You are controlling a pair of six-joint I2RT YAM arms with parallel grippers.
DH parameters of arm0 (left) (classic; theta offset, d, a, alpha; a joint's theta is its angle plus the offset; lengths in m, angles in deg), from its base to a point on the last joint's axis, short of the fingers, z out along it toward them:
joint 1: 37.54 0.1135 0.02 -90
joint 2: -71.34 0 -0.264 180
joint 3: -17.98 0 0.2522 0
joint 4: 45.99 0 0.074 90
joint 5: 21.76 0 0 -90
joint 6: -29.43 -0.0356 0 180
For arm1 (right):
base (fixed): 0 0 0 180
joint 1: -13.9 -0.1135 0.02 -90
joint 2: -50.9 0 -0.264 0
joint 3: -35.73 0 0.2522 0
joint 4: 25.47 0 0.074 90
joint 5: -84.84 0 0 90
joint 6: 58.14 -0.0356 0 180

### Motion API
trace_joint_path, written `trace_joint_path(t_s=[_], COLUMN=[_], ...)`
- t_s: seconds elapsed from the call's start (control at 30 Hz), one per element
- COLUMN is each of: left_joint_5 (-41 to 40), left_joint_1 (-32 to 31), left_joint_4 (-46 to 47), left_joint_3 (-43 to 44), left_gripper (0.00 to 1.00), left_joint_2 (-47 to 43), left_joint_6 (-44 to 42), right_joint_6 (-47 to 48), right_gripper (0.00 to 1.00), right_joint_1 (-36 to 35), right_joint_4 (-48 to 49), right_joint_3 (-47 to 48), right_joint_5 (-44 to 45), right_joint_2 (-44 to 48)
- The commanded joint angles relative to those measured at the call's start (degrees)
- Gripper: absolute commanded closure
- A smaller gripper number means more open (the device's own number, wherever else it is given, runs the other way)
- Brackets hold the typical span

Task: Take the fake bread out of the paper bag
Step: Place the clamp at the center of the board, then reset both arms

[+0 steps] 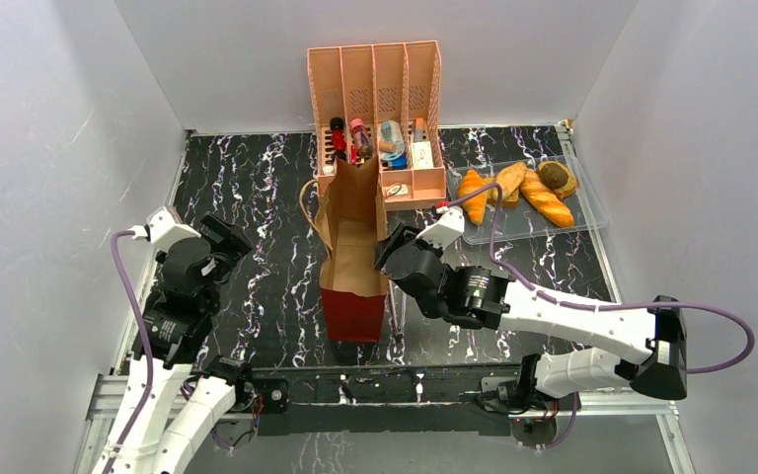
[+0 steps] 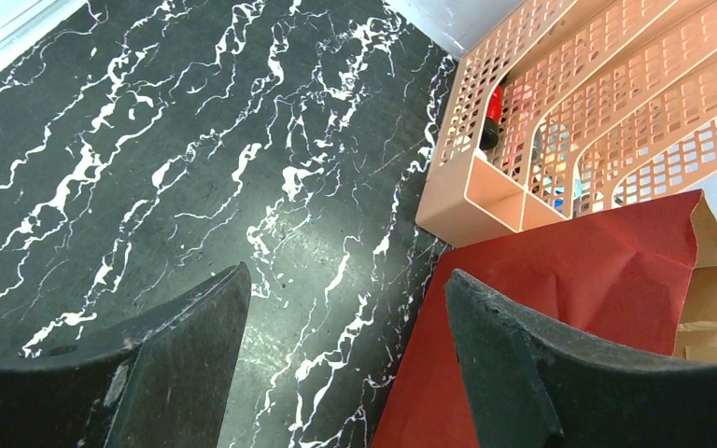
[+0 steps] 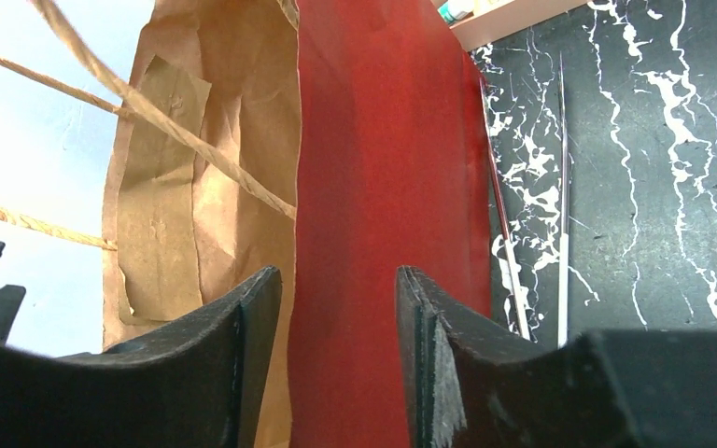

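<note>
Centre frame: paper bag point(image 1: 353, 247) upright, right gripper point(image 3: 336, 289) at its red side, jaws parted, apparently empty. Left gripper point(image 2: 345, 308) wide, empty. Fake bread point(image 1: 518, 188) in clear tray point(image 1: 592, 212), upper right. Between picks; next, back right gripper away from bag, contents unseen.

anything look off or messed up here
Nothing is spilled or broken. Only the bag looks a bit rough: its brown upper part is creased and crumpled, while the red lower part looks smoother.
</note>
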Motion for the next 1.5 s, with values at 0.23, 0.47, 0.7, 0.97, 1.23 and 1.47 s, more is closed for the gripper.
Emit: trace_joint_path(t_s=[0.23,0.47,0.7,0.97,1.23,1.47], left_joint_5=[0.97,1.24,0.20,0.06,0.26,19.96], left_joint_1=[0.09,0.04,0.10,0.05,2.25,16.92], left_joint_4=[2.40,3.08,4.37,7.72,11.57,16.84], left_joint_3=[-0.89,0.95,3.20,4.67,7.68,8.73], left_gripper=[0.24,0.24,0.24,0.23,0.20,0.20], left_joint_2=[1.77,5.07,8.81,15.82,24.70,33.87], left_joint_6=[0.33,-1.56,-2.94,-3.17,-6.87,-8.56], right_joint_6=[7.57,13.19,17.11,20.61,33.41,43.00], right_gripper=[0.45,0.30,0.27,0.24,0.24,0.23], right_joint_1=[-0.26,-2.75,-4.50,-4.71,-4.63,19.47], right_joint_4=[0.84,-3.66,-8.27,-10.20,0.72,7.24], right_joint_3=[3.98,10.93,16.96,18.12,17.73,20.14], right_joint_5=[-1.26,2.53,5.95,14.14,24.69,10.16], right_joint_2=[2.03,-0.14,-0.49,5.13,9.53,3.87])
